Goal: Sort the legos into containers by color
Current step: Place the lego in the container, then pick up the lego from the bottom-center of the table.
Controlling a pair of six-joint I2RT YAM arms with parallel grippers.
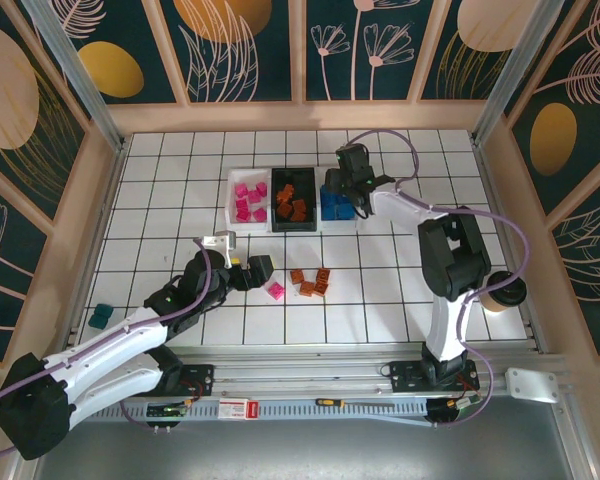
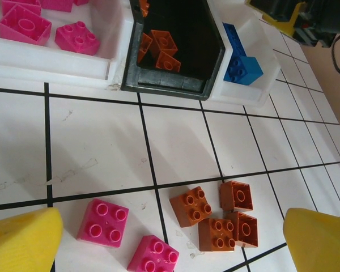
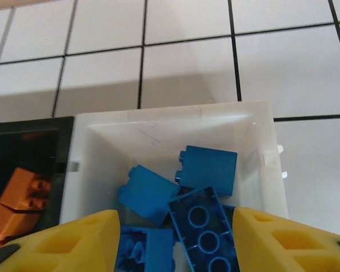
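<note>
Two pink legos point(image 2: 103, 222) and a clump of four orange legos point(image 2: 215, 218) are sitting loose on the tiled table point(image 2: 102, 141), with the pink at 9 o'clock of the orange. Toward 12 o'clock from them, three bins are sitting side by side. The pink-filled white bin point(image 2: 45, 68) is at the left, the black bin point(image 2: 164, 85) holding orange is in the middle, and the other white bin point(image 3: 164, 122) is holding blue legos point(image 3: 207, 167).

The left gripper point(image 2: 170, 232) is hovering over the loose bricks, fingers spread wide and gripping nothing. The right gripper point(image 3: 175, 226) is hanging over the blue bin with its fingers apart too. One blue brick is lying between them, probably not pinched, but it's hard to tell.
</note>
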